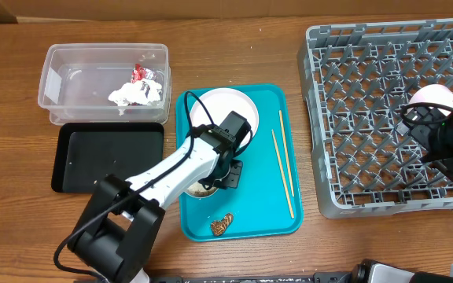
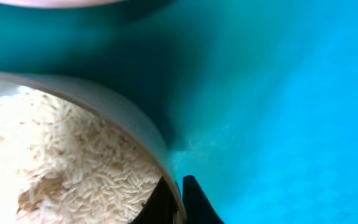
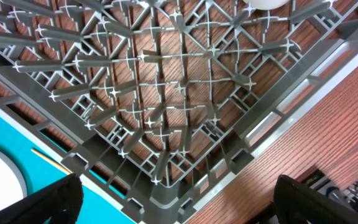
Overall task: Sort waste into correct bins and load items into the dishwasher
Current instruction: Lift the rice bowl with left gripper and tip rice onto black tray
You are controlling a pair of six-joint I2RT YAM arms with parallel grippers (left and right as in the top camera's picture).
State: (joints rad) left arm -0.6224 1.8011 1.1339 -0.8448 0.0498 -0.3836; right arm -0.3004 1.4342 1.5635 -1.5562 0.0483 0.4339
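Wooden table (image 1: 234, 47). The tub (image 1: 61, 63) at top left is holding the napkin (image 1: 132, 94) and wrapper (image 1: 140, 73). The black tray (image 1: 108, 157) is sitting just in front of it, nothing showing in it.

The teal tray (image 1: 266, 212) mid-table is carrying the plate (image 1: 219, 106), chopsticks (image 1: 283, 165), lump (image 1: 222, 226) and the bowl (image 2: 129, 118) of rice (image 2: 61, 155).

The left gripper (image 2: 178, 199) is clamping the bowl's rim, one finger inside the wall and one outside. The bowl is looking seated on the teal tray, not lifted.

The right gripper (image 3: 179, 199) is hanging over the rack (image 1: 352, 118), jaws wide and gripping nothing. A pink bowl (image 1: 432, 97) is already sitting in the rack.

Step, as I'm reading it: dry waste is binned, and the rice bowl is being picked up for emptying.

Next move is calling for:
- a straight lift, keeping the bowl level since a rim pinch lets it swing
- a carry left, then tipping over a bin, black tray being my guess for food
- then the bowl to the rack

The lump, plate and chopsticks are waiting.
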